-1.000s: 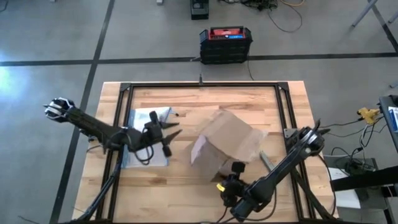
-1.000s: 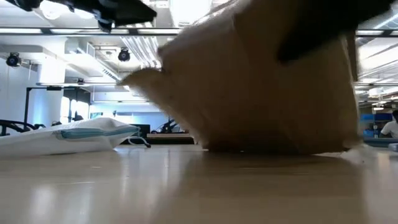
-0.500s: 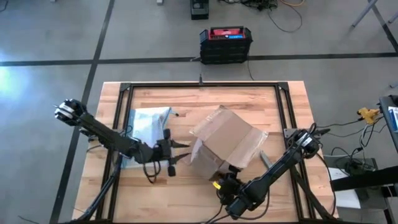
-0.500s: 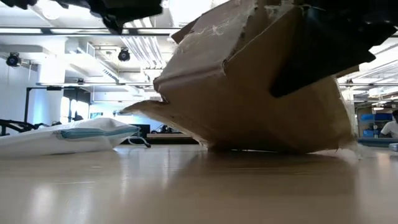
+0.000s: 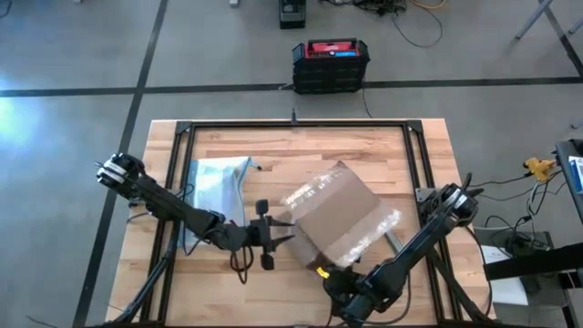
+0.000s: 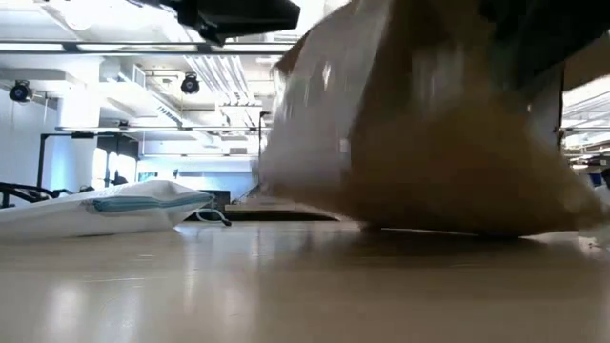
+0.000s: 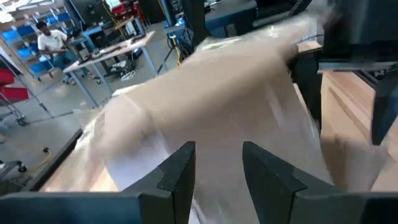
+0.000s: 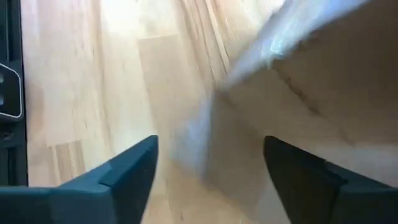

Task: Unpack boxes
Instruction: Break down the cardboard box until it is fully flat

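1. High view: left end effector (image 5: 284,234) sits just beside the cardboard box (image 5: 342,219), fingers partly apart and grasping nothing; right end effector (image 5: 330,274) is at the box's near corner. Shiny tape crosses the closed box near the middle of the table (image 5: 364,150). A clear pouch (image 5: 214,187) lies further left.
2. Low view: the box rests tilted on the table.
3. Right wrist view: fingers (image 8: 130,171) spread wide, released.

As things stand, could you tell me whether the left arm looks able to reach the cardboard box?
Probably yes. The left pincer sits right beside the box, its fingers pointing at the box's near side with only bare table between them. The clear pouch lies behind the arm, out of the way.
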You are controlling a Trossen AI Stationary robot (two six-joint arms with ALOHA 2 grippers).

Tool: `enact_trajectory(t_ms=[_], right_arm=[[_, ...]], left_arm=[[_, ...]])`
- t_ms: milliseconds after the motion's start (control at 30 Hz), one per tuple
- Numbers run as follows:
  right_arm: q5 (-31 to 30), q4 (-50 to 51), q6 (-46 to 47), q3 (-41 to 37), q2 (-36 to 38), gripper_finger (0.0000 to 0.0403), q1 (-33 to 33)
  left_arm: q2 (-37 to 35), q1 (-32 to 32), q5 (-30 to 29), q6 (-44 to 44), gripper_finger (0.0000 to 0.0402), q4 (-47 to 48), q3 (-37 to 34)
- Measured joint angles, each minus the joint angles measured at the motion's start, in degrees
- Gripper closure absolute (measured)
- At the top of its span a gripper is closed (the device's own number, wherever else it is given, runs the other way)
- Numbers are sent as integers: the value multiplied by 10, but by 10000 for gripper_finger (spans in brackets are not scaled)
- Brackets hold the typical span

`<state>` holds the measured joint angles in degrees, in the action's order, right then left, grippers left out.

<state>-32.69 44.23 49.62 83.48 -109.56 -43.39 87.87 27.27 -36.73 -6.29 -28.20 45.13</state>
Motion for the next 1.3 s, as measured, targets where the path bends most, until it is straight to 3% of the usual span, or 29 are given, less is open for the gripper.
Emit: enact_trajectory(t_ms=[167, 267, 400, 567, 733, 933, 1067, 1300], right_arm=[[2, 7, 16, -1, 0, 82, -3], [-5, 28, 34, -1, 0, 58, -11], [-57, 91, 103, -2, 2, 60, -43], [-93, 192, 275, -4, 1, 86, -87], [-141, 213, 356, -5, -8, 105, -112], [-157, 152, 287, -5, -12, 106, -91], [-154, 142, 236, -5, -12, 95, -76], [-155, 81, 92, -5, -12, 75, -12]], left_arm=[[4, -1, -1, 32, 283, 14, -17], [0, 0, -1, 52, 283, 35, -20], [-5, 7, -2, 55, 283, 41, -21], [-4, 21, 43, 49, 283, 3, -21], [16, 31, 63, 43, 283, -54, -20], [39, 31, 24, 39, 283, -58, -11], [49, 36, 34, 38, 283, -65, 1], [88, 54, 45, -40, 283, -71, 86]])
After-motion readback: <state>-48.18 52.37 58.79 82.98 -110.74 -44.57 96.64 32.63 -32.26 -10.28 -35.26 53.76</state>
